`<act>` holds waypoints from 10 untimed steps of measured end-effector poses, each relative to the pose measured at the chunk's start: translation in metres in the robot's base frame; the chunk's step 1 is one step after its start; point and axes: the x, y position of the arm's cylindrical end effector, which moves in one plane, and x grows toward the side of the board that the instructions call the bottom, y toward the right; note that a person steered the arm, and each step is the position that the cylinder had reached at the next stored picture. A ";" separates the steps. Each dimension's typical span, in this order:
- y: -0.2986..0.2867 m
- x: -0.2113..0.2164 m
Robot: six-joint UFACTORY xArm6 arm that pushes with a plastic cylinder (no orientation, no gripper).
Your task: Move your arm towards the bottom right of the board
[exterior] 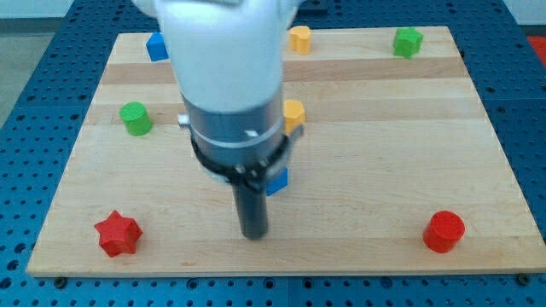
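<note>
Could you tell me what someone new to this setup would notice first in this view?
The big white-and-dark arm body fills the upper middle, and my tip sits low on the wooden board. A red star block marks the view's bottom left, a red cylinder block the bottom right.

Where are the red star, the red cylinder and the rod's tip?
red star (117,234), camera view, its top face.
red cylinder (444,230), camera view, its top face.
my tip (253,234), camera view, the rod's lower end.

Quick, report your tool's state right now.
No gripper: my tip holds nothing, touching no block. It sits just below the blue block, well left of the red cylinder.
</note>
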 end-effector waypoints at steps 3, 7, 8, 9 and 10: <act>0.123 0.026; 0.153 0.027; 0.172 0.026; 0.235 0.026; 0.235 0.026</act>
